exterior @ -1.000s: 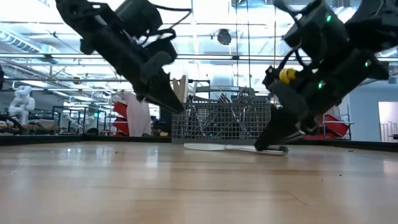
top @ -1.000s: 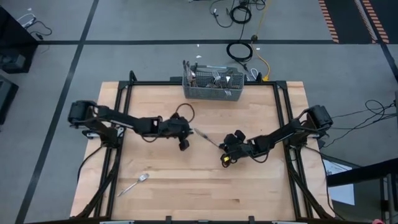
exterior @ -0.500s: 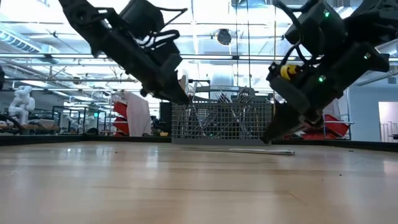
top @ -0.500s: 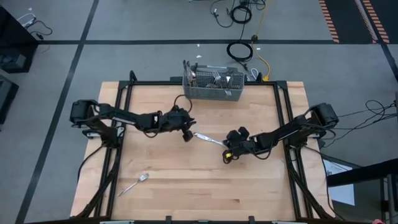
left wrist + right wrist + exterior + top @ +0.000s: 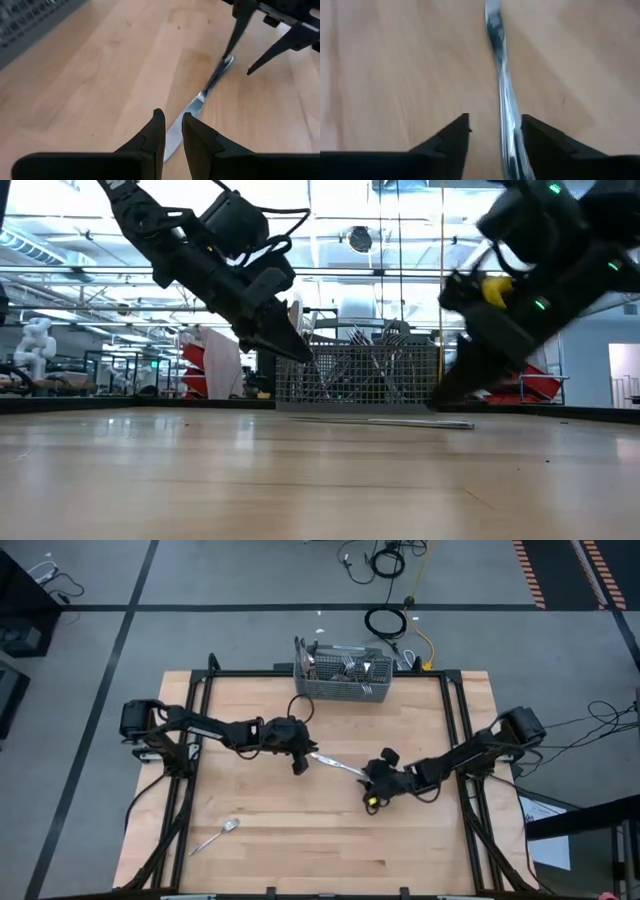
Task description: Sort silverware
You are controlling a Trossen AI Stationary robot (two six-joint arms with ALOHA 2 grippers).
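A table knife [image 5: 336,766] lies flat on the wooden table, between my two grippers. My left gripper [image 5: 172,122] hovers just above the knife's blade end [image 5: 175,135]. Its fingers stand a narrow gap apart with nothing between them. My right gripper [image 5: 495,122] is open over the knife's handle end [image 5: 226,62], one finger on each side and a little above the table [image 5: 440,398]. A grey wire-mesh basket [image 5: 343,690] at the far edge holds several pieces of silverware [image 5: 345,665]. One more piece of silverware [image 5: 215,837] lies at the near left.
The basket [image 5: 360,375] stands just behind the knife [image 5: 380,421] in the low view. Bare wood stretches across the near half of the table [image 5: 330,850]. Dark frame rails run along the table's left and right sides [image 5: 470,810].
My right gripper has let go of the knife's handle end and risen a little; the knife now lies flat on the table. My left gripper has barely moved and still stands over the knife's blade end.
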